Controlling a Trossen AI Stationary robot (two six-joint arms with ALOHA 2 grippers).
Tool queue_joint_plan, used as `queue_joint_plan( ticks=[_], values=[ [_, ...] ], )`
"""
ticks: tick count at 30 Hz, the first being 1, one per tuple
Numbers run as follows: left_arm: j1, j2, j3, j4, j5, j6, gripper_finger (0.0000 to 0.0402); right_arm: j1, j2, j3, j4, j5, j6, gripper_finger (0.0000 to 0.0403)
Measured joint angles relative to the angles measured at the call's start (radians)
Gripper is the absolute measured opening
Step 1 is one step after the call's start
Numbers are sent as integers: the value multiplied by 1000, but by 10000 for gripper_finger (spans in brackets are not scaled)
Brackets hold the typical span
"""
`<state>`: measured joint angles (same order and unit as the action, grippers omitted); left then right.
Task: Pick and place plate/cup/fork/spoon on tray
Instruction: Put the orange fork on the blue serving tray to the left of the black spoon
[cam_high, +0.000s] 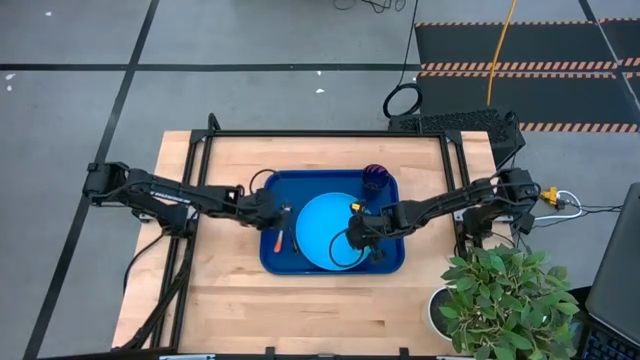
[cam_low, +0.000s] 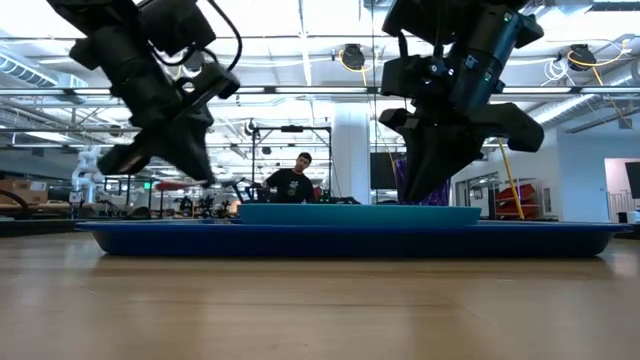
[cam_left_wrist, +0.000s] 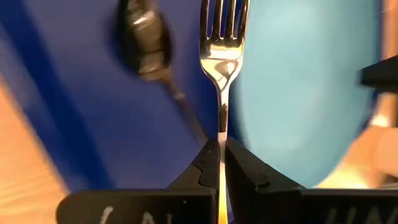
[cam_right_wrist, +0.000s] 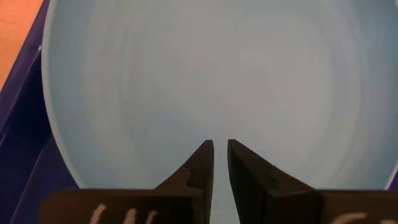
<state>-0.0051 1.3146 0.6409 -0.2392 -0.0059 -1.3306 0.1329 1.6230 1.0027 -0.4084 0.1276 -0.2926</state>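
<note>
Presently, left gripper (cam_left_wrist: 221, 146) clenched on the fork (cam_left_wrist: 222, 56), centre frame over the tray (cam_high: 275, 255); releasing it beside the spoon (cam_left_wrist: 144, 43) seems next.

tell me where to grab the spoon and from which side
Grip the spoon on its slim handle, coming straight down from above: it lies flat on the tray beside the fork, so only a thin handle offers narrow sides for the fingers.

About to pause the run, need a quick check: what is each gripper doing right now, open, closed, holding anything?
Left gripper: shut on the fork, over the tray.
Right gripper: nearly closed, holding nothing, over the plate.
</note>
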Motion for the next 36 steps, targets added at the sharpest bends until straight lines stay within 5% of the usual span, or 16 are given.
queue_joint_plan(
  ticks=[9,17,29,36],
  values=[
    [-19,0,-54,42,42,-90,10,0,0,0,0,1,-11,41],
    [-25,0,-165,269,58,-195,10,0,0,0,3,1,-15,41],
    [-26,0,-187,259,-11,-194,11,0,0,0,15,1,-19,41],
    [-37,0,-187,116,-21,-220,33,0,0,0,15,1,-19,41]
  ],
)
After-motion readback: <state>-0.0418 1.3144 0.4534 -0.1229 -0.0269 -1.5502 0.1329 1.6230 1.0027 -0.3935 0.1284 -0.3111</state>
